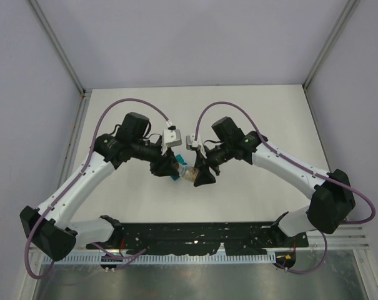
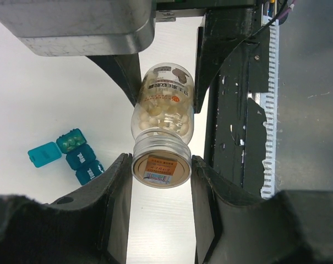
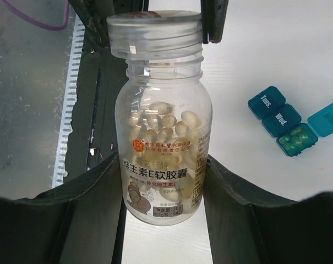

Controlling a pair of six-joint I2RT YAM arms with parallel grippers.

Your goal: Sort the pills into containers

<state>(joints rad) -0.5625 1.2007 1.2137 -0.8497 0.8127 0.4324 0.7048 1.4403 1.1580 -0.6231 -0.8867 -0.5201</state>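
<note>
While right claw (image 3: 163, 168) clamps bottle (image 3: 163, 126) body and left claw (image 2: 162, 168) pinches cap (image 2: 160, 170), I twist slowly, axis steady, bottle tilted. Containers (image 3: 276, 113) on table (image 3: 276, 49) alongside, end compartment open, pills (image 3: 294, 137) inside.

Left gripper (image 2: 160, 177) and right gripper (image 3: 163, 187) face each other, clamped.

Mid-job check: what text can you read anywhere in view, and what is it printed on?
"维生素E软胶囊": main label line on the bottle.
"Tues.": end lid of the pill organizer.
"Wed.": its middle lid.
Unreadable: the bottle's smaller print and the sticker on its cap.
</note>
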